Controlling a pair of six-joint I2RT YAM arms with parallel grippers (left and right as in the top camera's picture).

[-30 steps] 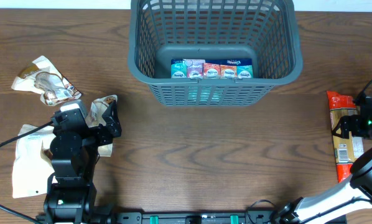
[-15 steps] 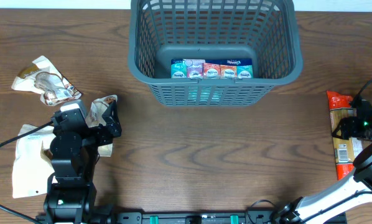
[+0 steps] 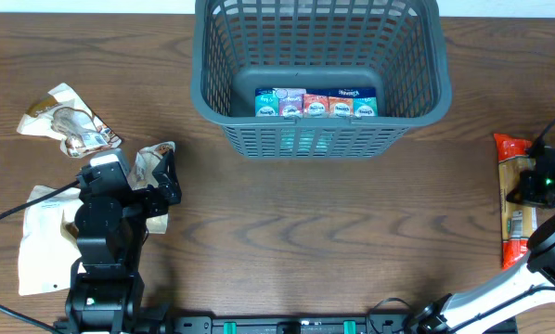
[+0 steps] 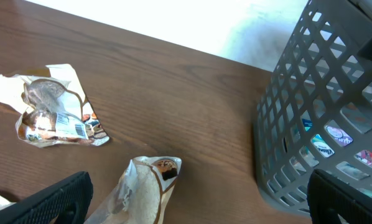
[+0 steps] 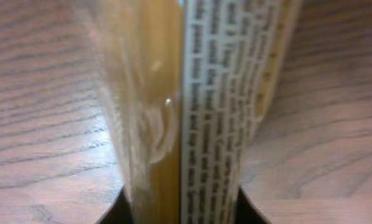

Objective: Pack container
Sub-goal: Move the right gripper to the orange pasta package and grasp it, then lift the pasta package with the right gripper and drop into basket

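**Right pincer [image 3: 537,182] grips the pasta packet [image 3: 511,223] at 3 o'clock; the container [image 3: 315,139] sits at 12 o'clock.**

In the right wrist view the jaws press both long flanks of the pasta packet near its middle, probably so that the long pack lifts level and does not droop. The container is upright and open-topped. The tissue packs [image 3: 316,104] stand in a row against its 6 o'clock wall, so there is free floor behind them. At 8 o'clock the left pincer [image 3: 166,181] is spread wide, straddling a snack pouch [image 4: 145,186] without touching it, and looks ready to take it.
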